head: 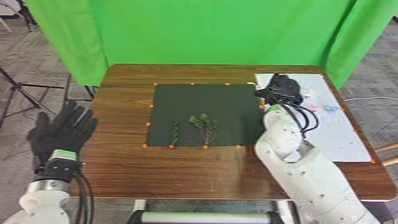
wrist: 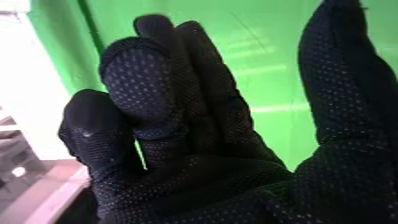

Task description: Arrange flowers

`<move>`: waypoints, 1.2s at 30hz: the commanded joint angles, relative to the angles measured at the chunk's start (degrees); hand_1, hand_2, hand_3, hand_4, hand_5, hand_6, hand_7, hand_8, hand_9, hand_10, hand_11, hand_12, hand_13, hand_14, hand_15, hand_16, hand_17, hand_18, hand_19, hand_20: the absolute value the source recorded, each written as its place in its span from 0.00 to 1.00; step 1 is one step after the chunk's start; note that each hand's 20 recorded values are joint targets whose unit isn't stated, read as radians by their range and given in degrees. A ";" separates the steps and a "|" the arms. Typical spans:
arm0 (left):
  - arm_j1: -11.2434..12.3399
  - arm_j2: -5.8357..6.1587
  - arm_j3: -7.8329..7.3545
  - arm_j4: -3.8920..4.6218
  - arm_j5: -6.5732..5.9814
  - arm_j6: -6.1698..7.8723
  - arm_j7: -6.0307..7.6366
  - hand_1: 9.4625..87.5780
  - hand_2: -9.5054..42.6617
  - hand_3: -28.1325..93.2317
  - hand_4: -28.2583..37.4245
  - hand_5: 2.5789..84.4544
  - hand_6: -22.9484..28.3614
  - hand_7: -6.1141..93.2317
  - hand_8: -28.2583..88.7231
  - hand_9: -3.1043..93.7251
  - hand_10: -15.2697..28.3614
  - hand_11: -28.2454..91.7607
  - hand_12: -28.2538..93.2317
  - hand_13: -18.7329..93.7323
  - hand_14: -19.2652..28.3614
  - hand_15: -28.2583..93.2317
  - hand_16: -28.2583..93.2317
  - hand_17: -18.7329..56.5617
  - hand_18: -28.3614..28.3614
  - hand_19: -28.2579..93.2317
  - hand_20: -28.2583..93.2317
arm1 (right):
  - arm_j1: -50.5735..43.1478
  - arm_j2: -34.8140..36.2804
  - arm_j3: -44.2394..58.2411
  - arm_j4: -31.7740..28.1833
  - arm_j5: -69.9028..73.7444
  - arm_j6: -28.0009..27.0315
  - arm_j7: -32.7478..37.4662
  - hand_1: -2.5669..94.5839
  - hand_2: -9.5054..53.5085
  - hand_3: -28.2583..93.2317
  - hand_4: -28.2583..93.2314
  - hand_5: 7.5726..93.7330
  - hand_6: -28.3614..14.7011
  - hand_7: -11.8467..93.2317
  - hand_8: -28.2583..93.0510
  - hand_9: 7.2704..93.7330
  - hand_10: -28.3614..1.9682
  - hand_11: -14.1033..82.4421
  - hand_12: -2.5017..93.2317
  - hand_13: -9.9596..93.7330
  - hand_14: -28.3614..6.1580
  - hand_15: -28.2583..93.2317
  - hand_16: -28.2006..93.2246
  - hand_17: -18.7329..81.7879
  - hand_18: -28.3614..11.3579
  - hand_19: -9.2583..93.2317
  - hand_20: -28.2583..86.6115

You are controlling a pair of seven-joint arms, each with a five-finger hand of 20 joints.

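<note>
A bright green fabric curtain (head: 213, 35) hangs beyond the brown wooden table (head: 178, 172); on the table lie a dark, square mat (head: 213, 97) and a long white sheet (head: 342, 140). The robot's black-gloved right hand (head: 282, 91) is over the seam between the two; its fingers are loosely bent, the thumb stands well apart from them, and nothing shows in its hold. The black-gloved left hand (head: 62, 130) is beside the table, fingers straight, holding nothing.

Left of the right hand and nearer the robot, a branching green leafy sprig (head: 203, 121) and a thin green stem (head: 175, 135) lie apart on the mat; to the right hand's right, small pale pink and blue pieces (head: 331, 108) — blossoms, perhaps — lie on the sheet.

The step in hand is probably fetching the next piece from the sheet for the arrangement; the hand would do well to line up above one piece, come down slowly, and close thumb and fingers lightly on its firmest part; petals may crush or snag in the fabric — a straight lift, then a low release near the stems, should spare both.
</note>
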 commanded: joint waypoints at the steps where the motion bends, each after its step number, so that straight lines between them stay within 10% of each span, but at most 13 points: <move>1: -1.61 -0.75 1.93 0.19 0.10 -0.11 -1.21 0.23 0.47 0.84 0.00 0.52 0.59 0.23 0.16 0.46 0.68 0.46 0.33 0.44 0.73 0.63 0.17 0.20 0.75 0.54 0.33 | 3.29 1.07 -1.31 4.69 4.12 -3.50 0.04 0.34 0.00 0.78 0.03 0.67 0.36 0.21 0.16 0.67 0.18 0.30 0.20 0.82 0.46 0.78 0.46 0.69 0.10 1.00 0.70; 15: -1.21 -0.85 2.04 -0.35 -1.06 -0.56 -1.39 0.24 0.48 0.84 0.00 0.52 0.59 0.23 0.16 0.46 0.69 0.46 0.33 0.45 0.73 0.63 0.17 0.19 0.75 0.54 0.33 | 3.87 -0.07 -1.18 11.92 4.32 -7.76 -0.03 0.39 0.00 0.79 0.00 0.66 0.35 0.19 0.16 0.67 0.20 0.29 0.20 0.81 0.48 0.80 0.44 0.69 0.12 1.00 0.69; 23: -1.21 -1.10 2.08 -0.30 -1.27 -0.33 -1.53 0.24 0.48 0.84 0.00 0.53 0.59 0.23 0.16 0.47 0.69 0.46 0.33 0.46 0.74 0.66 0.17 0.20 0.75 0.55 0.33 | 2.12 -0.98 -0.31 12.48 7.10 -12.30 -0.42 0.51 0.00 0.82 0.00 0.76 0.52 0.27 0.20 0.81 0.37 0.34 0.22 0.87 0.58 0.74 0.45 0.70 0.14 1.00 0.68; 29: -1.13 -1.26 2.17 -0.27 -1.24 0.20 -1.94 0.24 0.49 0.84 0.00 0.53 0.59 0.24 0.16 0.47 0.69 0.46 0.33 0.46 0.73 0.66 0.17 0.20 0.75 0.55 0.33 | 0.98 -1.11 -0.48 12.07 7.32 -11.28 -1.32 0.62 0.00 0.77 0.00 0.85 0.59 0.36 0.36 0.92 0.56 0.29 0.46 0.90 0.61 0.73 0.48 0.71 0.14 1.00 0.68; 36: -0.35 -1.30 1.98 -0.49 -0.42 0.61 -1.74 0.24 0.49 0.84 0.00 0.53 0.59 0.24 0.16 0.47 0.69 0.46 0.33 0.45 0.74 0.66 0.17 0.20 0.75 0.55 0.33 | -0.78 -1.41 1.84 7.64 7.38 -4.66 -0.70 0.60 0.00 0.83 0.02 0.85 0.61 0.39 0.42 0.93 0.58 0.31 0.52 0.91 0.63 0.73 0.48 0.73 0.15 1.00 0.68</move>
